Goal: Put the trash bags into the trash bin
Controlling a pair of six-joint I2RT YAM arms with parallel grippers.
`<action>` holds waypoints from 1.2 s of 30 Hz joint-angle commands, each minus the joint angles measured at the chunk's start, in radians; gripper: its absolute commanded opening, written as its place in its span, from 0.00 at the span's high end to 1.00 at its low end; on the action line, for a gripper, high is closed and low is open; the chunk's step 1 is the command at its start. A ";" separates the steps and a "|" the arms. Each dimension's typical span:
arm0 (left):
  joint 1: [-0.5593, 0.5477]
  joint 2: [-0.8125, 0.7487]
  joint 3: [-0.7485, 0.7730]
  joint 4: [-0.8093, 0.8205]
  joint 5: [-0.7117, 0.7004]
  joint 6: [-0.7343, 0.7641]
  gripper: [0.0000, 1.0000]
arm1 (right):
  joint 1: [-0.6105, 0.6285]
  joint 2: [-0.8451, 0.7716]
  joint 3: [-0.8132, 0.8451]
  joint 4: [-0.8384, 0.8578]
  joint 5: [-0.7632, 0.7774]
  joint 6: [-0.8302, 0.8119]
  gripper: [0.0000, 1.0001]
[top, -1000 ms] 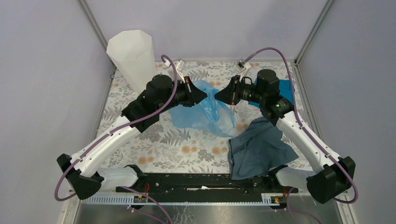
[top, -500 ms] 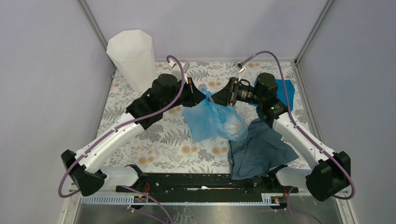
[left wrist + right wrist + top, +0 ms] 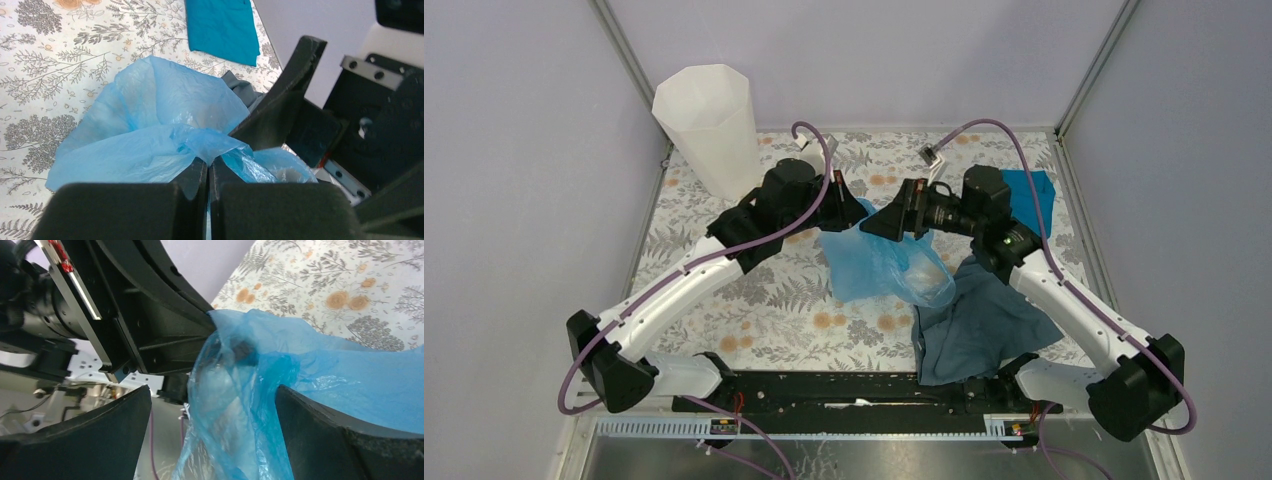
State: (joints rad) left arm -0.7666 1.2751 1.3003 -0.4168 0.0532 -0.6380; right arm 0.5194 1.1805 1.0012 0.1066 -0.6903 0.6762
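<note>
So, quick status from my end. The left gripper (image 3: pixel 207 169) has its fingers pressed together on a fold of the trash bag (image 3: pixel 882 268). In the left wrist view the thin blue film bunches up right where the two black tips meet. The right gripper (image 3: pixel 212 402) is spread wide. In its own camera the wrinkly film runs through the gap between the two fingers, but they aren't clamped on it.

From the top camera the two grippers sit almost tip to tip over the middle of the table (image 3: pixel 754 300), right at the far end of the bag. The rest of the bag slumps down from there onto the flowery table cover. Its near-right edge touches the dark grey-blue cloth (image 3: pixel 979 320), which lies crumpled beside the right arm.

The trash bin (image 3: pixel 709 125) stands upright in the far-left corner, past the left arm's wrist and well apart from the bag. So the bag is out on the table, not in the bin. The teal cloth (image 3: pixel 1032 195) lies flat at the far right, partly hidden behind the right arm.
</note>
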 commanded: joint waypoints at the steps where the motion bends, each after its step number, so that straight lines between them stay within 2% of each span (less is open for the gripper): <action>1: 0.005 0.017 0.039 0.039 0.026 -0.019 1.00 | 0.100 -0.037 0.055 -0.160 0.262 -0.168 0.01; 5: 0.005 0.017 0.048 0.030 0.024 -0.023 1.00 | 0.200 -0.021 0.084 -0.263 0.513 -0.277 0.08; 6: 0.004 0.016 0.048 0.031 0.028 -0.023 1.00 | 0.211 -0.017 0.085 -0.265 0.550 -0.290 0.17; 9: 0.006 0.014 0.052 0.031 0.044 -0.020 1.00 | 0.231 -0.003 0.094 -0.273 0.610 -0.295 0.54; 10: 0.008 0.011 0.054 0.029 0.051 -0.017 0.96 | 0.233 -0.002 0.095 -0.276 0.630 -0.295 0.64; 11: 0.013 0.006 0.057 0.024 0.058 -0.013 0.87 | 0.234 -0.005 0.095 -0.281 0.655 -0.295 0.75; 14: 0.043 -0.025 0.068 -0.010 0.048 0.013 0.48 | 0.234 -0.038 0.073 -0.283 0.748 -0.293 0.99; 15: 0.057 -0.042 0.071 -0.028 0.028 0.025 0.32 | 0.234 -0.054 0.062 -0.282 0.771 -0.294 1.00; 16: 0.073 -0.062 0.075 -0.046 0.007 0.043 0.25 | 0.234 -0.072 0.051 -0.280 0.793 -0.298 1.00; 18: 0.108 -0.103 0.091 -0.092 -0.043 0.089 0.17 | 0.234 -0.106 0.026 -0.271 0.819 -0.303 1.00; 20: 0.132 -0.119 0.134 -0.148 -0.161 0.154 0.09 | 0.234 -0.134 0.007 -0.266 0.826 -0.310 1.00; 25: 0.198 -0.026 0.343 -0.199 -0.444 0.342 0.02 | 0.234 -0.185 -0.033 -0.249 0.812 -0.310 1.00; 34: 0.362 0.401 0.757 -0.179 -0.624 0.559 0.01 | 0.234 -0.224 -0.046 -0.267 0.791 -0.326 1.00; 36: 0.401 0.555 0.931 -0.266 -0.606 0.566 0.01 | 0.234 -0.231 -0.047 -0.273 0.798 -0.331 1.00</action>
State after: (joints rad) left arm -0.4217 1.6276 2.0197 -0.5980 -0.4812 -0.1764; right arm 0.7464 0.9844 0.9554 -0.1761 0.0891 0.3702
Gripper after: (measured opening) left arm 0.987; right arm 0.011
